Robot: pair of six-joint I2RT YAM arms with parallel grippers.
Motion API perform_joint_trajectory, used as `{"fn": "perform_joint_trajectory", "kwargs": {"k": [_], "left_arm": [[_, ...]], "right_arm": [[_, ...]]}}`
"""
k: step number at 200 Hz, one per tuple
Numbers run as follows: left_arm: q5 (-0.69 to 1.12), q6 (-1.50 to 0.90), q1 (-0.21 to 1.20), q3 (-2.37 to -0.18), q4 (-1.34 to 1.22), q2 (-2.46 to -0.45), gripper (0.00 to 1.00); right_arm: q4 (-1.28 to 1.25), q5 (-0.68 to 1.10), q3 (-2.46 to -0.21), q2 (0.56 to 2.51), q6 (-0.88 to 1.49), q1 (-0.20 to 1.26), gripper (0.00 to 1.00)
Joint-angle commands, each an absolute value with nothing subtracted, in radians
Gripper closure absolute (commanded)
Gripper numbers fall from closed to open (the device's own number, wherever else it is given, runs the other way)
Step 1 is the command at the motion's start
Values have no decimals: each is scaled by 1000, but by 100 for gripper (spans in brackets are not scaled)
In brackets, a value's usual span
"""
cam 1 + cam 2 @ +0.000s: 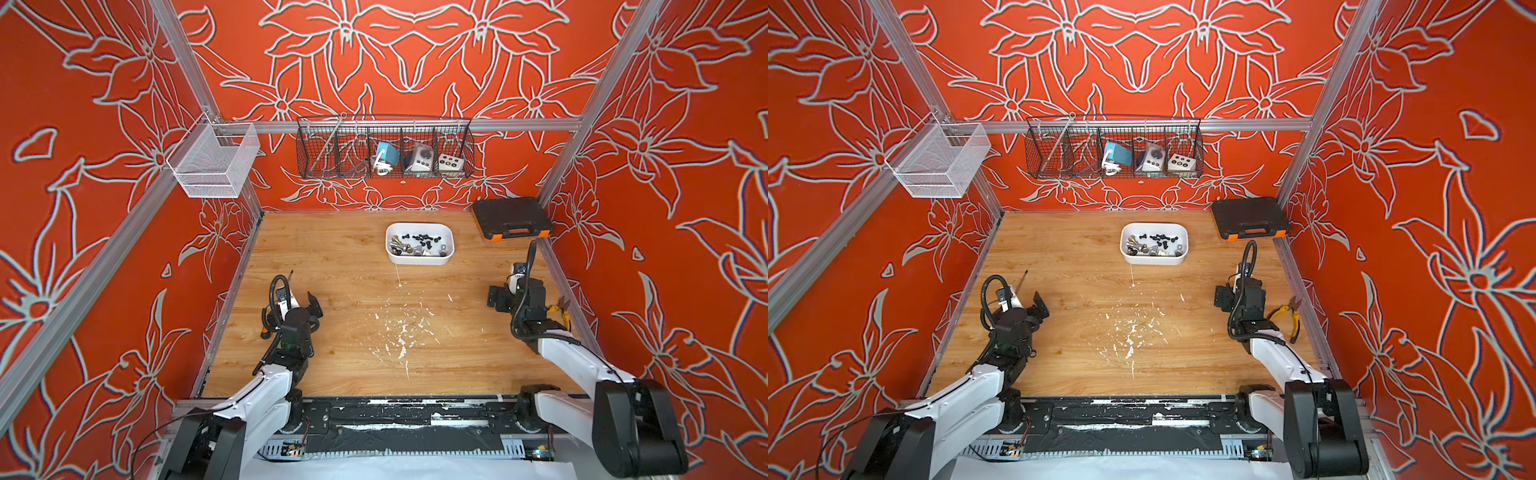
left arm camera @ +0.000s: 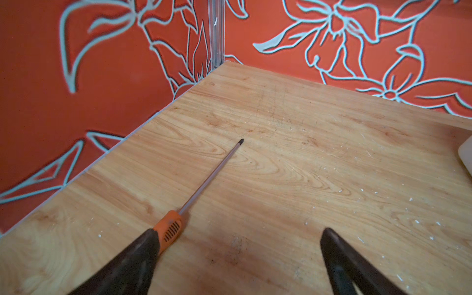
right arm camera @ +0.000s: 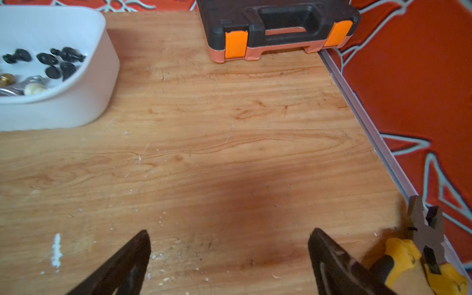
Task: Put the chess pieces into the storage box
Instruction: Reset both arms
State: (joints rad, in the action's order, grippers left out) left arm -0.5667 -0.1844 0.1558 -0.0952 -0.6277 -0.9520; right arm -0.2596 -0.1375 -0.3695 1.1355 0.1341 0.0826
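Your left gripper (image 2: pixel 240 231) and right gripper (image 3: pixel 230 231): both released. Ahead of the right, a smooth white rounded plastic storage box (image 3: pixel 84 102), cropped, holds black turned chess pieces (image 3: pixel 52 59).

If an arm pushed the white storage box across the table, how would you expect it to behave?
The storage box would probably slide rather than tip, being shallow and wide. The chess pieces lying loose inside would likely roll about.

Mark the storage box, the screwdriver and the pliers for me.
storage box (image 1: pixel 419 260): in a top view, near side wall.
screwdriver (image 2: pixel 210 176): left wrist view, middle of metal shaft.
pliers (image 3: pixel 402 255): right wrist view, yellow handle.
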Motion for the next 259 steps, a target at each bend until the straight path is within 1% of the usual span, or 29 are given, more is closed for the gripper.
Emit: {"fn": "perform_joint_trajectory", "kwargs": {"k": [1, 21, 32, 47, 58, 69, 76, 86, 100, 110, 115, 130, 142, 168, 190, 202, 214, 226, 235, 246, 259], "left_arm": [[-574, -108, 140, -84, -818, -1020, 2], [-514, -104, 83, -123, -855, -1108, 2], [-463, -100, 58, -156, -848, -1159, 2], [-384, -93, 32, -207, -811, -1216, 2], [-351, -82, 28, -232, -796, -1245, 2], [-330, -74, 28, -242, -791, -1256, 2], [-313, -67, 28, -239, -798, -1254, 2], [-290, -60, 28, -228, -815, -1243, 2], [-264, -86, 28, -158, -970, -1222, 2], [-236, -78, 27, -107, -1100, -1234, 2], [-234, -81, 28, -103, -1105, -1246, 2], [-241, -80, 28, -113, -1149, -1310, 2], [-206, -64, 29, -155, -1087, -1330, 2], [-148, -35, 35, -167, -1098, -1364, 2], [-121, -18, 35, -76, -1324, -1421, 2], [-127, -27, 35, -107, -1210, -1389, 2], [-132, -22, 36, -89, -1294, -1416, 2], [-131, -25, 37, -107, -1216, -1394, 2], [-139, -21, 40, -98, -1267, -1412, 2], [-141, -21, 43, -109, -1221, -1397, 2], [-146, -19, 44, -102, -1253, -1408, 2]], "right_arm": [[-403, -174, -369, 1167, 93, 79, 2], [-498, -174, -368, 1219, 76, 78, 2], [-460, -176, -411, 1257, 53, 77, 2], [-480, -183, -438, 1302, 14, 78, 2], [-582, -200, -409, 1327, -4, 76, 2], [-688, -220, -368, 1379, 18, 64, 2], [-801, -211, -338, 1409, 12, 61, 2], [-761, -193, -333, 1395, 12, 60, 2], [-851, -190, -314, 1427, 9, 58, 2], [-805, -186, -322, 1412, 9, 57, 2], [-787, -186, -324, 1406, 10, 57, 2], [-839, -184, -315, 1424, 8, 55, 2], [-811, -184, -321, 1416, 9, 57, 2], [-818, -185, -319, 1418, 9, 55, 2], [-809, -184, -321, 1414, 7, 55, 2], [-809, -184, -321, 1414, 7, 55, 2], [-807, -184, -322, 1414, 6, 55, 2], [-807, -184, -322, 1414, 8, 56, 2], [-806, -184, -322, 1414, 7, 55, 2], [-807, -184, -321, 1414, 8, 55, 2], [-808, -184, -321, 1414, 7, 55, 2]]}}
